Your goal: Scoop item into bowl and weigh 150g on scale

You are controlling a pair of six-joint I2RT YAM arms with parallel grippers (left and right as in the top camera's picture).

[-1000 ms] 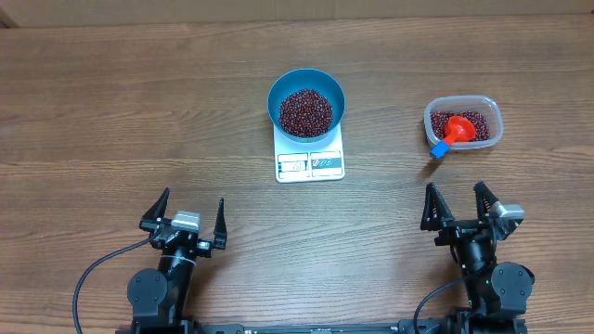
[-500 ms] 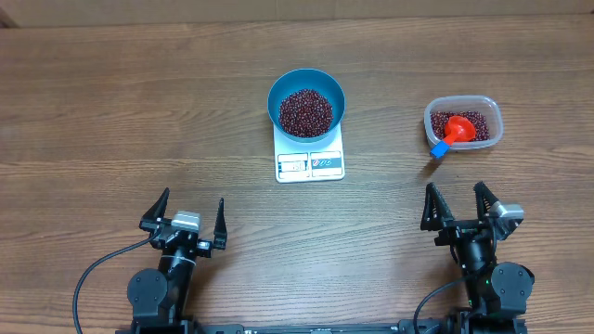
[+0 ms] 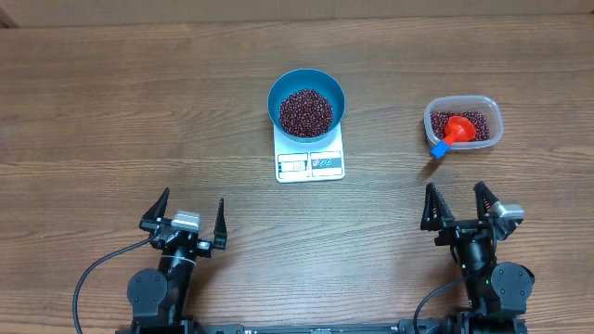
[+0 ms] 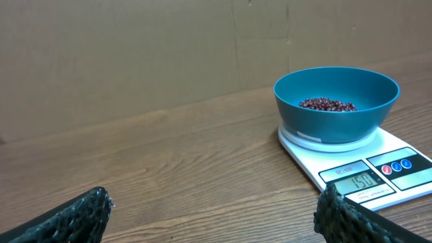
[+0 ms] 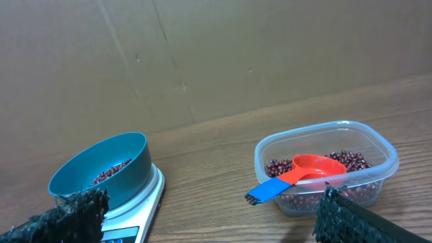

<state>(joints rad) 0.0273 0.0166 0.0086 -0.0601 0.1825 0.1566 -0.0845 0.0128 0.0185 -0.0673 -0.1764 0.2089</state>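
While nothing is held, the left gripper and right gripper sit at the near edge of the tabletop, jaws spread wide and empty, well apart from all stock.

Beans: maroon heap in the blue bowl; more in the clear tub to the right. Judged hard, smooth and free-rolling, light singly. They cannot be pinched and must be scooped.

Scoop: red cup lying in the tub, blue handle over the rim. Likely stiff, light plastic. Take hold at the handle.

Bowl: stands on the scale. Rigid, slick-walled; grip by the rim.

Scale: display appears to show the target weight.
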